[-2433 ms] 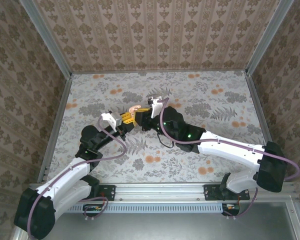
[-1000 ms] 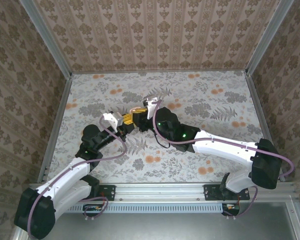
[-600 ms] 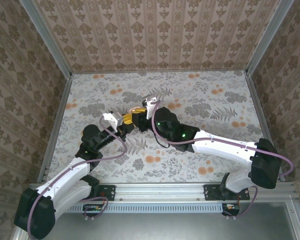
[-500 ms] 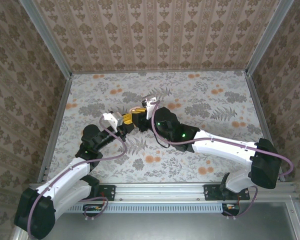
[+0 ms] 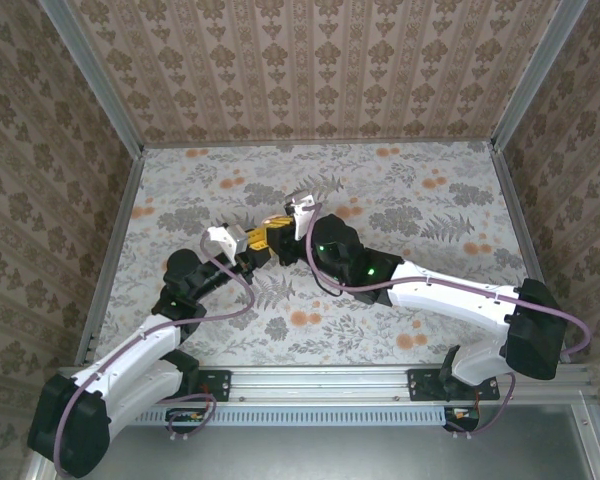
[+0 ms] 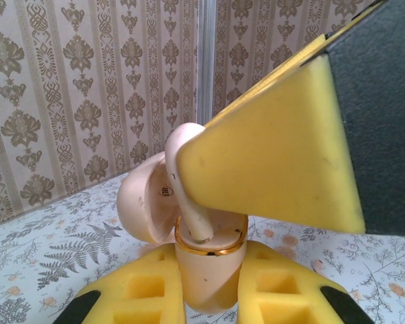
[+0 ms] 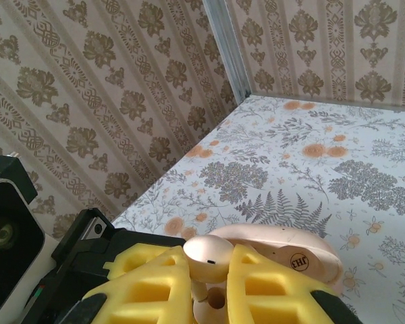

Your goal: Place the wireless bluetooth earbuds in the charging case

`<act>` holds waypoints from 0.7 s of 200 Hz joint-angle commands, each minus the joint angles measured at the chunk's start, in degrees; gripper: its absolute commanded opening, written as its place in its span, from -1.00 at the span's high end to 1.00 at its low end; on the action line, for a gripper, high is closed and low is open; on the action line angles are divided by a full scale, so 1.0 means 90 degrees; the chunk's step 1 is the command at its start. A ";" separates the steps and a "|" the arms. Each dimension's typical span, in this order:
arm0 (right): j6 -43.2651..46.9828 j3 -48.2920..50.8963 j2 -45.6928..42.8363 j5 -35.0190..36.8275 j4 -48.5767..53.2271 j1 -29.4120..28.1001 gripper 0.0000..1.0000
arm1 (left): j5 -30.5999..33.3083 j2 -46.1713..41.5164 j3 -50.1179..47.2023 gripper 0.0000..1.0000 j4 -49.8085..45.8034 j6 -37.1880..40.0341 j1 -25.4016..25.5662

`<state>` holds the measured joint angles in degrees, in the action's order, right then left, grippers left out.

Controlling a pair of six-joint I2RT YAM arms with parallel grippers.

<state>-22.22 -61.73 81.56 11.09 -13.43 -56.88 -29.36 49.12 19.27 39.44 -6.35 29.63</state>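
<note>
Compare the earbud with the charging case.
The earbud is pinched in the right end effector; the charging case sits in the left end effector. The earbud is smaller than the case. The case has a gold rim and open lid; the earbud is plain. Both are pale pink.

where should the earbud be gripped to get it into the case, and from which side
Grip the earbud by its rounded head, pinched across its two sides, coming nearly level from the right side. Its stem points down into the charging case, which is held upright and open, so a hold on the head likely leaves the stem free to slide in.
</note>
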 commanded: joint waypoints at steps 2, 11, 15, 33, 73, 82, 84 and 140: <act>0.0094 -0.0086 -0.0151 -0.0107 0.0249 0.0065 0.72 | -0.0241 -0.0030 0.0180 1.00 0.0374 0.0162 0.0078; 0.0037 -0.0094 -0.0156 -0.0111 0.0286 0.0085 0.71 | -0.0243 -0.0024 0.0183 1.00 0.0338 0.0185 0.0077; 0.0028 -0.0107 -0.0156 -0.0119 0.0296 0.0090 0.72 | -0.0243 -0.0020 0.0188 1.00 0.0319 0.0196 0.0077; -0.0023 -0.0154 -0.0156 -0.0139 0.0337 0.0123 0.72 | -0.0260 -0.0011 0.0239 1.00 0.0161 0.0298 0.0077; -0.0184 -0.0323 -0.0156 -0.0275 0.0602 0.0231 0.72 | -0.0214 -0.0073 0.0272 1.00 -0.0193 0.0558 0.0077; -0.0178 -0.0318 -0.0155 -0.0275 0.0613 0.0231 0.72 | -0.0214 -0.0076 0.0269 1.00 -0.0226 0.0594 0.0077; -0.0170 -0.0318 -0.0156 -0.0275 0.0613 0.0235 0.72 | -0.0211 -0.0077 0.0271 1.00 -0.0231 0.0592 0.0077; 0.0102 -0.0284 -0.0156 -0.0080 0.0559 0.0236 0.72 | -0.0265 -0.0136 0.0267 1.00 -0.0337 0.0621 0.0077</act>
<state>-22.72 -62.81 81.30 8.58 -8.80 -55.53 -29.80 49.12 19.90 35.81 -2.37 29.71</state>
